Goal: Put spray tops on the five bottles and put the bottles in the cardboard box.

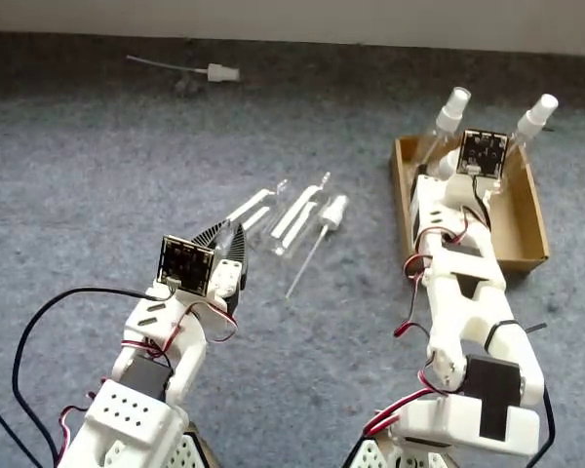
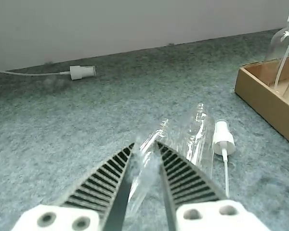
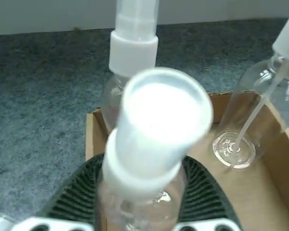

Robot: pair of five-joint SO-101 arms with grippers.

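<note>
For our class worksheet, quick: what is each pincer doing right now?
Left pincer: closed and empty.
Right pincer: closed on a capped bottle.

We identify the place as an indoor robotics test bench. The surface (image 1: 97,175) has a grey, carpet-like covering and ends at a plain pale wall (image 2: 135,29). The left arm (image 1: 136,414) and right arm (image 1: 458,322) have white plastic shells, with bare wires (image 1: 412,268) routed outside them. We cannot tell what the wider room is.
</note>
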